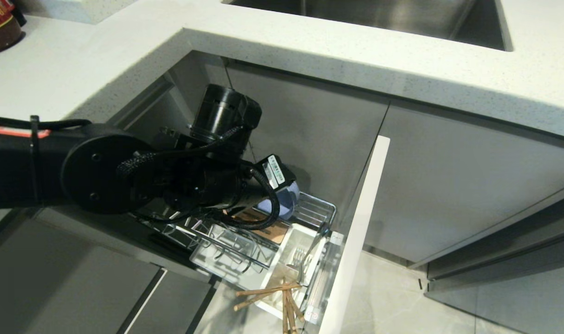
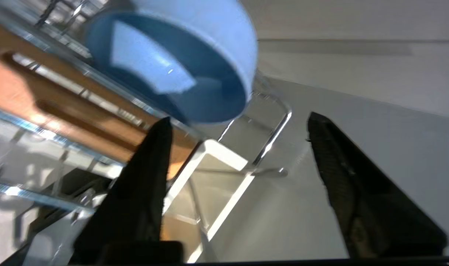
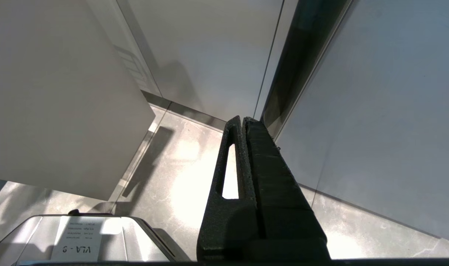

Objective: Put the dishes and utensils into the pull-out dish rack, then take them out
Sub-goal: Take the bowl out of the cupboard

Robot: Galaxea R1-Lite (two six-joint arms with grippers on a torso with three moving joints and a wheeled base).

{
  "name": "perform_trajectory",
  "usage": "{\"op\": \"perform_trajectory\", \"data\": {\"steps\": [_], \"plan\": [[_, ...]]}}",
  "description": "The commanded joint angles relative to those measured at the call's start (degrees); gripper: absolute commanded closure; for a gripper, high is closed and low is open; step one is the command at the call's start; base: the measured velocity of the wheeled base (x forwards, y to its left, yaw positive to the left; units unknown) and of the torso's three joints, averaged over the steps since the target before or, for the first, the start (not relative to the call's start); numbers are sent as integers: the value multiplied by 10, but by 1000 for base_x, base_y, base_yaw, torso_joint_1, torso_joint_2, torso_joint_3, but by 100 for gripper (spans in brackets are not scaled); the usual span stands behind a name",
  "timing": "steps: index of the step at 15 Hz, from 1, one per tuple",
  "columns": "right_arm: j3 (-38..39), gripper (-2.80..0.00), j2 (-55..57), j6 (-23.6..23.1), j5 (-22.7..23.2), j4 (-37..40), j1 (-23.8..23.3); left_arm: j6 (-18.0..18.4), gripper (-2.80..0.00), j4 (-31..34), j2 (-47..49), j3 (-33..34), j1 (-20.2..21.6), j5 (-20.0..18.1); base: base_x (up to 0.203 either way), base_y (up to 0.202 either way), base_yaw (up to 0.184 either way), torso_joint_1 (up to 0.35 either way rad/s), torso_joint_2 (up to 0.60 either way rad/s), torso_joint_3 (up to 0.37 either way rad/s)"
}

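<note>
Left arm (image 1: 170, 176): reaches in from the left, over the far part of the rack; its jaws are hidden.
Pale-blue bowl (image 1: 286, 197): partly visible just right of the wrist, apparently in the rack.
Pull-out dish rack (image 1: 316, 211): drawn out below the counter (image 1: 309, 51).
Cutlery cup (image 1: 286, 273): near end, holds a fork (image 1: 300, 257).
Chopsticks (image 1: 272, 292): splayed over the cup's near rim.
</note>
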Motion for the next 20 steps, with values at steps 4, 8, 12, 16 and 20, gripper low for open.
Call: {"op": "perform_trajectory", "data": {"steps": [4,8,12,16,20], "plan": [[0,0,0,0,0,0,0,3,-280,-40,27,7,0,0,0,0,0,0,0,0],[0,0,0,0,0,0,0,20,-280,-70,66,-10,2,0,0,0,0,0,0,0],[0,0,0,0,0,0,0,46,-280,-121,91,-11,5,15,0,0,0,0,0,0],[0,0,0,0,0,0,0,46,-280,-143,93,-10,2,65,0,0,0,0,0,0],[0,0,0,0,0,0,0,52,-280,-150,93,-9,-1,79,0,0,0,0,0,0]]}}
